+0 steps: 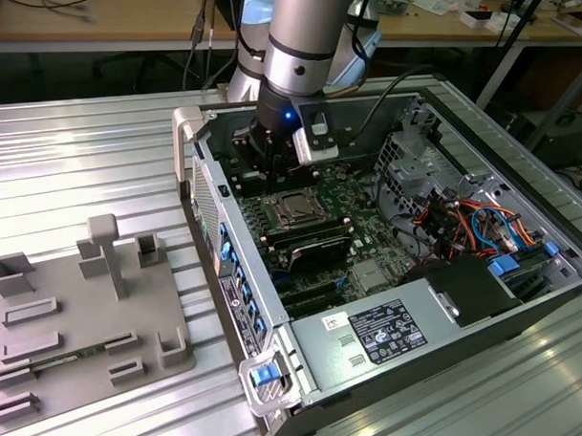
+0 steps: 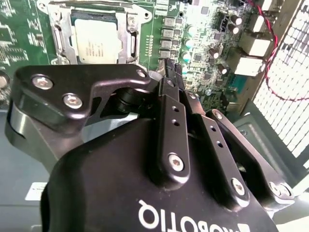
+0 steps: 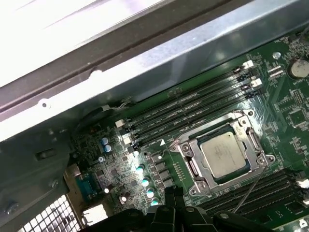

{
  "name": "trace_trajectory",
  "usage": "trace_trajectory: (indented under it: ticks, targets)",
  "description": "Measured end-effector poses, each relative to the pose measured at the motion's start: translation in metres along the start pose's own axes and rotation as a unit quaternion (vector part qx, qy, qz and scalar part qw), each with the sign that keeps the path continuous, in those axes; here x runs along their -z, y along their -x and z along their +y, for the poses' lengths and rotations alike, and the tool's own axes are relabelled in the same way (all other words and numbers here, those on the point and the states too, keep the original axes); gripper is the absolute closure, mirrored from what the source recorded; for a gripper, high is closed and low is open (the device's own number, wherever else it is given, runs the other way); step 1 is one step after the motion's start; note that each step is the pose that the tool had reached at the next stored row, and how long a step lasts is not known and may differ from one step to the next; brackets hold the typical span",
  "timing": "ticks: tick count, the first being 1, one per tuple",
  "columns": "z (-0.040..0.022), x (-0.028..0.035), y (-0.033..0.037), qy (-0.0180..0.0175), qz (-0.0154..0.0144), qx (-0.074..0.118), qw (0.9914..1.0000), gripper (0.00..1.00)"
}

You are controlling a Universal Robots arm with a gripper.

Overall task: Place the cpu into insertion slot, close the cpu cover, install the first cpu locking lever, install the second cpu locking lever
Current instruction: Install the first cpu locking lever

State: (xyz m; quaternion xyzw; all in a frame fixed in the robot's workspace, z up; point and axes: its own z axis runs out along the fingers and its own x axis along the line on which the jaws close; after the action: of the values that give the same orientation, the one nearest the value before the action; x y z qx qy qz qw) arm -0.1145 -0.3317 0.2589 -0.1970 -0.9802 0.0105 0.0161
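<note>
CPU (image 3: 224, 154) sits flat in insertion slot (image 3: 211, 175), silvery face up, approx. centred on motherboard (image 1: 358, 216); also seen in exterior view (image 1: 296, 210) and second wrist view (image 2: 96, 41). CPU cover (image 3: 254, 145) lies down over the slot, its metal frame round the chip w/ the chip face showing through the hollow middle. Thin wire lever (image 3: 251, 188) runs slanted from a cover corner across the nearer memory slots (image 3: 270, 186); latched or not: cannot tell. More memory slots (image 3: 193, 111) lie on the opp. side of the slot, between it and the case wall.

Gripper (image 2: 166, 67) hangs over the board near the slot, apart from CPU and cover, no contact. Jaws drawn narrow, tips close together, nothing held. Exterior view: gripper (image 1: 262, 166) is inside the open computer case (image 1: 204, 183), on the far side of the slot.

Case lies on its side on ribbed metal table (image 1: 79, 158). Grey fixture tray (image 1: 84, 321) rests on the table at exterior view's left, well apart from the case
</note>
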Motion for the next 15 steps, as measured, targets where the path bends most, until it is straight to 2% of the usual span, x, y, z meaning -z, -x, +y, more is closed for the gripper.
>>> trace_trajectory:
  ticks: [2, 4, 5, 7, 8, 9, 10, 14, 15]
  targets:
    - [0.0001, -0.0013, 0.0000, 0.0012, 0.0001, 0.024, 0.99971, 0.89]
    - [-0.0004, -0.0027, -0.0011, 0.0019, 0.0003, 0.033, 0.99946, 0.89]
    - [-0.0006, -0.0031, -0.0015, 0.0040, 0.0011, 0.035, 0.99936, 0.89]
    - [-0.0006, -0.0034, -0.0016, 0.0148, 0.0051, 0.041, 0.99903, 0.89]
    - [-0.0005, -0.0036, -0.0016, 0.0217, 0.0076, 0.045, 0.99871, 0.89]
    - [-0.0005, -0.0037, -0.0016, 0.0251, 0.0088, 0.049, 0.99845, 0.89]
    - [-0.0005, -0.0037, -0.0017, 0.0257, 0.0077, 0.052, 0.99829, 0.89]
    - [-0.0007, -0.0038, -0.0020, 0.0286, -0.0011, 0.061, 0.99775, 0.89]
    - [-0.0008, -0.0040, -0.0023, 0.0288, -0.0016, 0.063, 0.99760, 0.89]
